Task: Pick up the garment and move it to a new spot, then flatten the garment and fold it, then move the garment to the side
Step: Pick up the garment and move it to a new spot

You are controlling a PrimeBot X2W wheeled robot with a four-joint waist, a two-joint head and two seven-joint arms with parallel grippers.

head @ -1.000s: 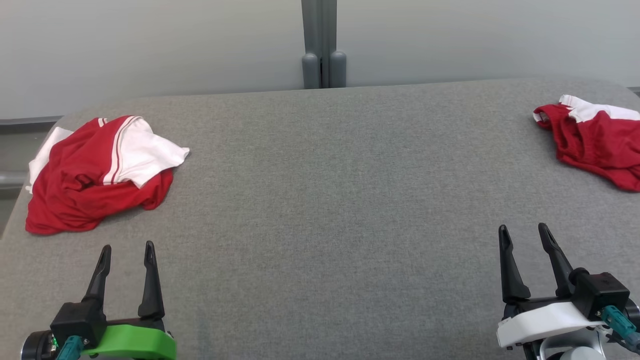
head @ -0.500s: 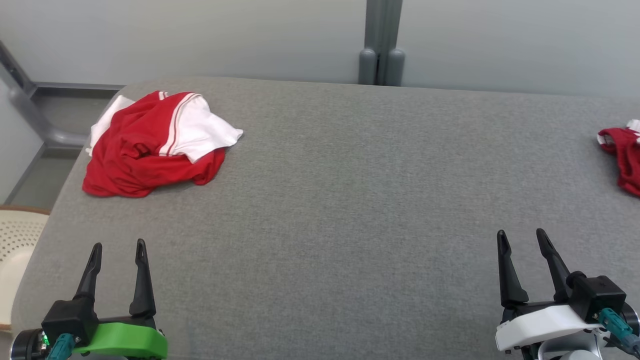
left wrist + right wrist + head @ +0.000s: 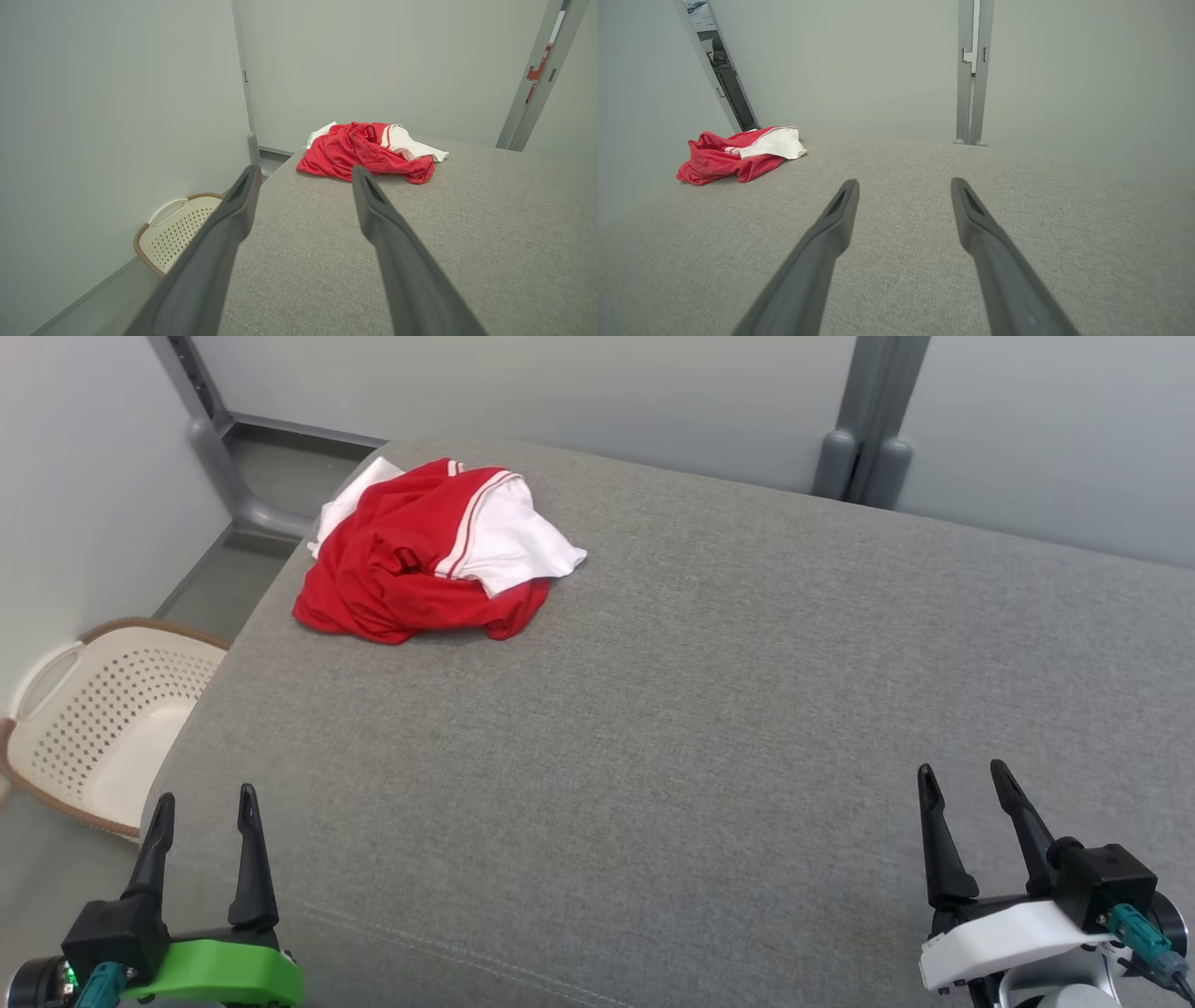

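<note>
Head view crops the basket [image 3: 140, 686]; left tool [image 3: 206, 795] and right tool [image 3: 962, 768] gape empty.

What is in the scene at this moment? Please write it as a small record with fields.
surface: grey fabric table
garment: red and white, crumpled, on the table's far left corner
left hand: open, empty, apart from the garment
right hand: open, empty, over the table
floor: pale perforated basket, left of the table
</note>
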